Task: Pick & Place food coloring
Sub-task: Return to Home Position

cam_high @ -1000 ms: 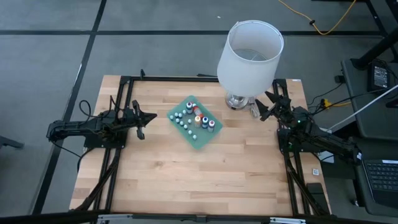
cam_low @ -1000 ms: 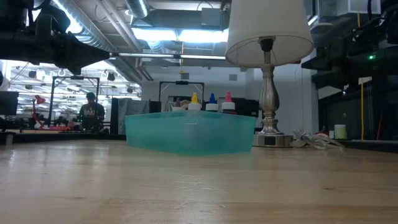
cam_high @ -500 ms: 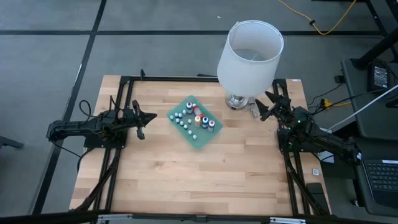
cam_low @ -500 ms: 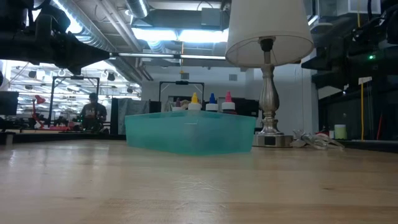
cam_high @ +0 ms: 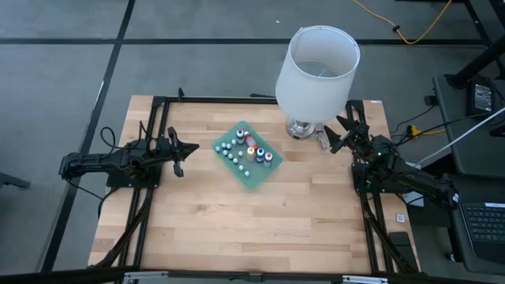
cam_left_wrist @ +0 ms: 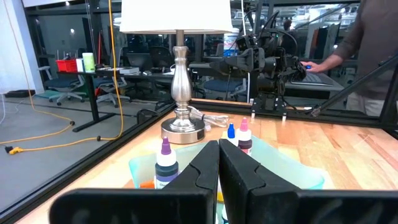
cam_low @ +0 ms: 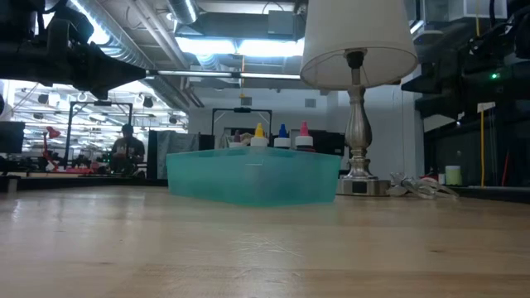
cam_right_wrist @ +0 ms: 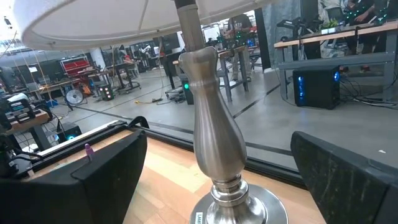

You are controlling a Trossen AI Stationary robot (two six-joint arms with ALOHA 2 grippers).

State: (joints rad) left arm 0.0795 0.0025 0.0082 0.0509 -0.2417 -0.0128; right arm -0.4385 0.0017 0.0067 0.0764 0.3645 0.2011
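At the middle of the bench (cam_high: 237, 229), the food coloring bottles (cam_high: 251, 150) stand in the green bin (cam_high: 257, 179) — an arm at each side.
The left tool (cam_left_wrist: 218, 152) hangs well apart from the bin, fingers pressed together. The right tool (cam_high: 339, 132) sits just beside the base of the lamp (cam_high: 317, 67), fingers spread wide. Yellow, blue and pink tips rise above the bin's rim — small white-capped bottles stand beside them.

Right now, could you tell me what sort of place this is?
Probably a robotics lab or workshop: a left arm and right arm mounted at a wooden table, a computer under a desk beyond, exposed ceiling ducts.
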